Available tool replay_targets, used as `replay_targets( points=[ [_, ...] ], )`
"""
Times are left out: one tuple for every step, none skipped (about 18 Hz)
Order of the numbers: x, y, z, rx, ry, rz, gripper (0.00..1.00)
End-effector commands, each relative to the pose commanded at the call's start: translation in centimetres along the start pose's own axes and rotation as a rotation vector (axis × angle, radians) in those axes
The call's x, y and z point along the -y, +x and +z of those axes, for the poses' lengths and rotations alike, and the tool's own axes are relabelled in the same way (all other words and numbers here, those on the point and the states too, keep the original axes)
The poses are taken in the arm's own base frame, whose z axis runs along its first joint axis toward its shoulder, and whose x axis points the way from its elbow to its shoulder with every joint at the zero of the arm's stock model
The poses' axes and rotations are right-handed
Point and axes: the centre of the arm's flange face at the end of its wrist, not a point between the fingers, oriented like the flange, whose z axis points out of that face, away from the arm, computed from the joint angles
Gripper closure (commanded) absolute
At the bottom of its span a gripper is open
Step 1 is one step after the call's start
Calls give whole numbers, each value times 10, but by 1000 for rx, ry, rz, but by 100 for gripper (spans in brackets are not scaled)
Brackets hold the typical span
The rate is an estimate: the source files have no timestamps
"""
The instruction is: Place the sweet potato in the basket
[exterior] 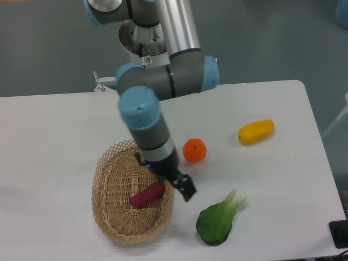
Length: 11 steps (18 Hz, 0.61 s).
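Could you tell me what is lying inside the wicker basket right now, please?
The sweet potato lies inside the basket. The arm hides part of the far rim, so that bit cannot be checked.

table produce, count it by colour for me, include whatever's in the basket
purple: 1, the sweet potato, lying in the basket
orange: 1, the round orange
yellow: 1, the oblong fruit
green: 1, the leafy green
total: 4

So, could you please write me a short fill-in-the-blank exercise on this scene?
1. The sweet potato lies inside the ____.
2. The round fruit just right of the basket is the ____.
3. The leafy vegetable near the table's front edge is coloured ____.
4. The oblong fruit at the far right is coloured ____.

Missing words: basket; orange; green; yellow
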Motion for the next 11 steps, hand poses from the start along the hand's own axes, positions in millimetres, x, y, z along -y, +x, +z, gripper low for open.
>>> replay_targets(
  points=[
    [-14,-7,4,-2,-10,66,0],
    [-30,-14,7,-6,-20,124,0],
    [-42,-20,9,-9,-27,163,0],
    [-52,-25,11,-11,-33,187,0],
    [-61,-31,11,-11,-21,194,0],
    [-72,-39,11,-15,8,186,0],
    [-85,-46,9,-23,48,171,0],
    [-99,-53,7,-23,80,174,0],
    [-109,-57,8,-25,92,198,0],
    [-119,-60,11,-26,92,231,0],
    [-127,-61,14,-30,89,264,0]
  ],
)
